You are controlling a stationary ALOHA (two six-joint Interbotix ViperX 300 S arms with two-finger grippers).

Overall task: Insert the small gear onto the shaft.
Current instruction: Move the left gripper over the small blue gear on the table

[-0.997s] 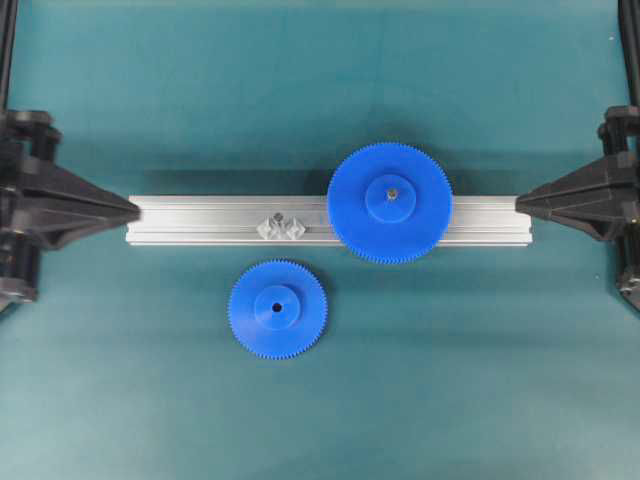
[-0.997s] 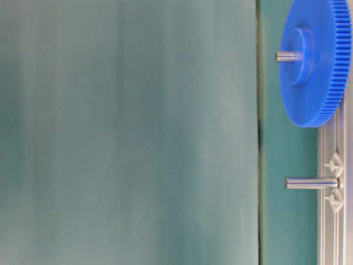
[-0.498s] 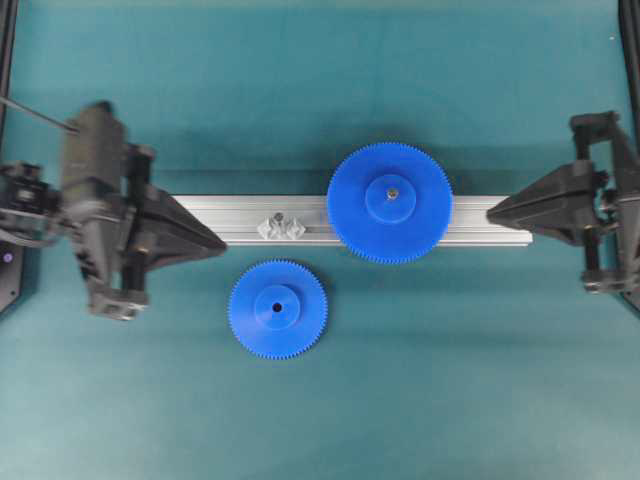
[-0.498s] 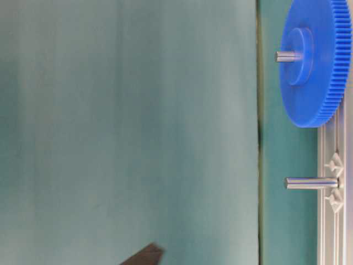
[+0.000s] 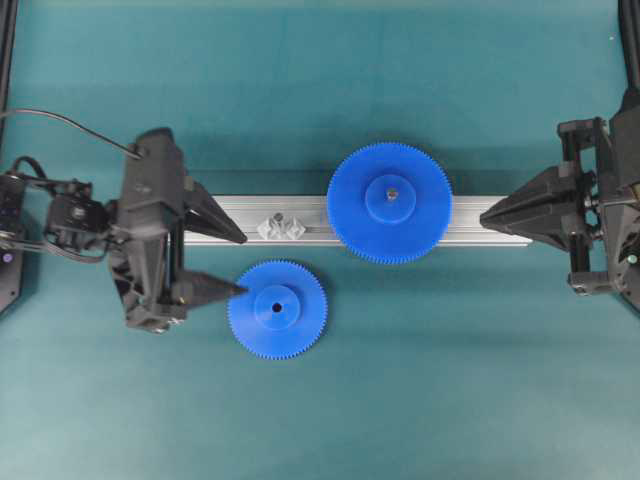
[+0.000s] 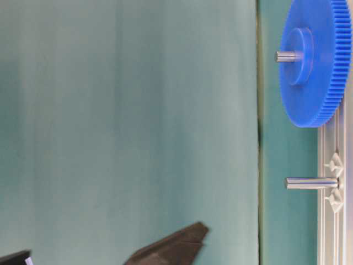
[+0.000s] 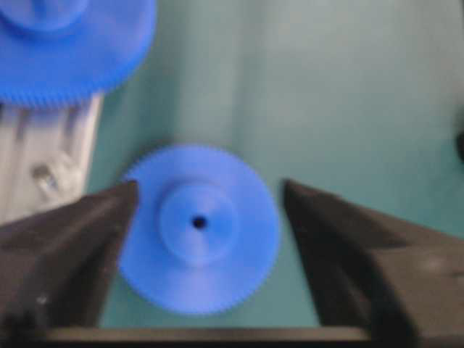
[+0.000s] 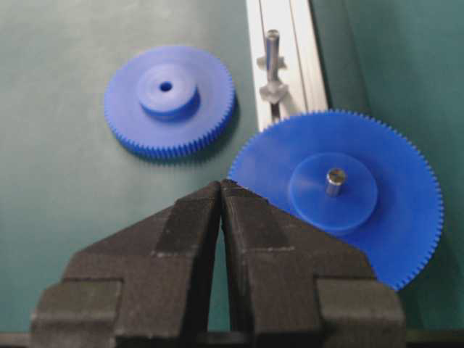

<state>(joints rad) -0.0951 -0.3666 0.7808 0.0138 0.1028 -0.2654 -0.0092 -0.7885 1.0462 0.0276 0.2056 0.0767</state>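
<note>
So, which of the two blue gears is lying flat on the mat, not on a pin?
The small gear, in front of the rail, beside the left pincer. Its centre hole is empty; the larger gear sits on a pin.

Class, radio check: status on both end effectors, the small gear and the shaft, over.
Left end effector open, above and to the left of the small gear, no grip. Right end effector shut, empty. Shaft bare on the rail. Nothing blocking.

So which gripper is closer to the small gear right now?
Left. The left gripper is open right beside the small gear, one finger's tip at its rim. The right gripper sits shut at the rail's far end, past the larger gear.
</note>
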